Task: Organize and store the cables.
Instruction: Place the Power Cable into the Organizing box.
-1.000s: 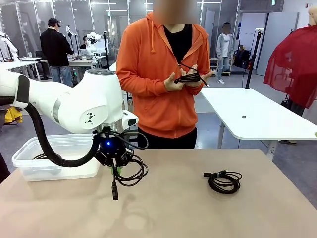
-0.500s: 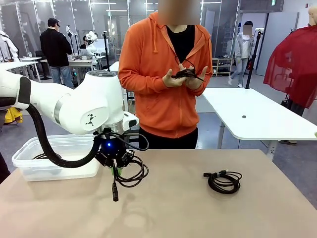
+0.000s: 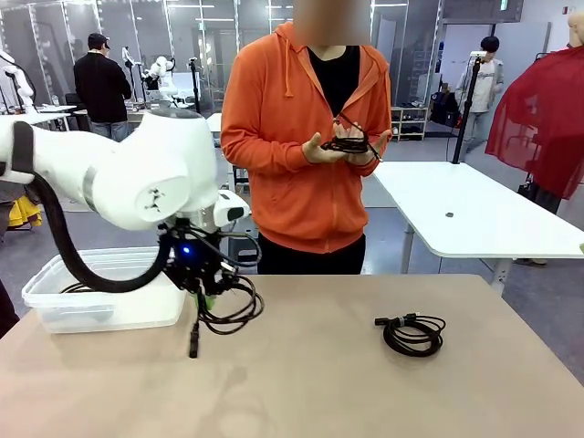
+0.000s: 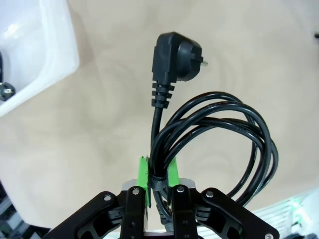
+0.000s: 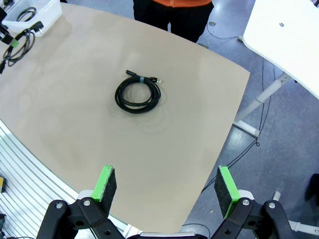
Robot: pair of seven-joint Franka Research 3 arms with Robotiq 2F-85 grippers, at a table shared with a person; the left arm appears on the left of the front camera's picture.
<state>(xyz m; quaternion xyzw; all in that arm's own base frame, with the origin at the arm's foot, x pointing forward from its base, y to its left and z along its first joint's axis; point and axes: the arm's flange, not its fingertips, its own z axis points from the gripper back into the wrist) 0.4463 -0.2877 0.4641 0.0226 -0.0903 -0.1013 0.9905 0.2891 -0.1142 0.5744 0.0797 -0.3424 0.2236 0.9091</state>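
Currently we have the left gripper [image 4: 158, 172] clamped on a coiled power cable [image 4: 219, 134], its green pads pinching the bundled strands at one side of the loop. The coil hangs above the worktop [image 3: 319, 383], just right of the clear bin [image 3: 55, 274] that stands at the far left. The chunky plug [image 4: 174, 55] dangles below the loops on a free length of cord. One cable already lies inside the bin.

We hold the right gripper [image 5: 167, 186] with its jaws spread wide and nothing between them, well above the near right part of the worktop. A second coil [image 3: 413, 334] lies flat on the right side, apart from everything else. The person [image 3: 301, 137] at the far side holds a third cable [image 3: 347, 144] in both hands.

We judge the step in hand to be carrying the held coil over the bin. We note these hazards:

- The hanging plug may strike or hook the bin wall if the carry is too low, and drag the bin.
- The pinch takes only part of the bundle, so a strand may slip and the loops may spill open.
- A release too close to the rim may leave the plug draped outside.
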